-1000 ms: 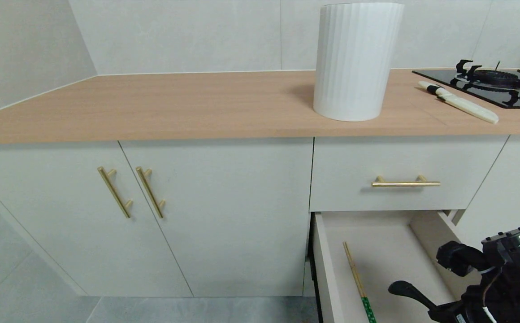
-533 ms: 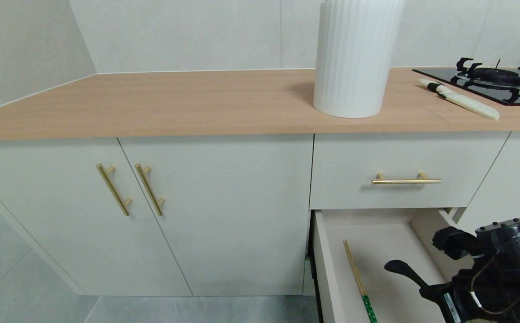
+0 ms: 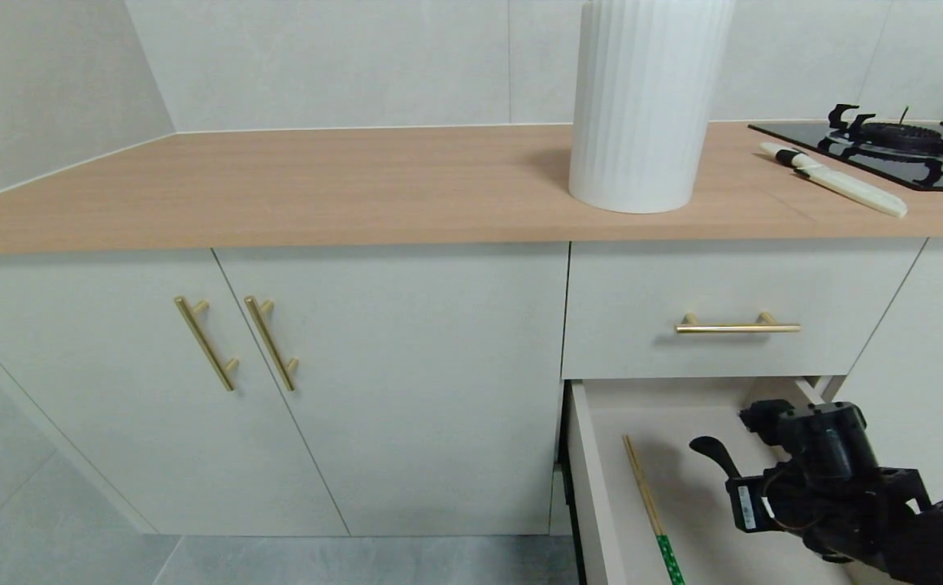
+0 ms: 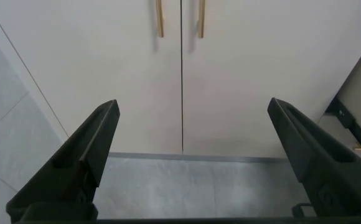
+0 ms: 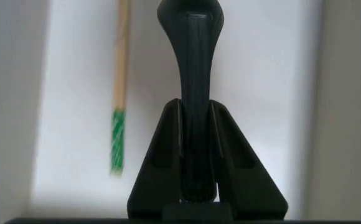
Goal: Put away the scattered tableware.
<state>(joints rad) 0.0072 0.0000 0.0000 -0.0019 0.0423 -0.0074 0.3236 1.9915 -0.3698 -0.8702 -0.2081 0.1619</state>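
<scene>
My right gripper (image 3: 738, 487) is shut on a black utensil (image 3: 707, 453) with a rounded end, held over the open lower drawer (image 3: 589, 479). In the right wrist view the utensil (image 5: 192, 56) sticks out from between the fingers (image 5: 165, 143) above the drawer's pale floor. A pair of wooden chopsticks with green ends (image 3: 647, 504) lies in the drawer beside it, and the chopsticks (image 5: 119, 93) sit apart from the utensil. A cream-bladed knife with a black band (image 3: 833, 180) lies on the wooden counter at the right. My left gripper (image 4: 190, 162) is open, low in front of the cabinet doors.
A tall white ribbed container (image 3: 642, 106) stands on the counter above the drawers. A black gas hob (image 3: 902, 142) is at the far right. The upper drawer with a gold handle (image 3: 737, 327) is closed. Two cabinet doors with gold handles (image 3: 236, 345) are closed at the left.
My right gripper, with the black utensil in it, has moved forward and deeper over the open drawer. The head view shifted slightly at first.
</scene>
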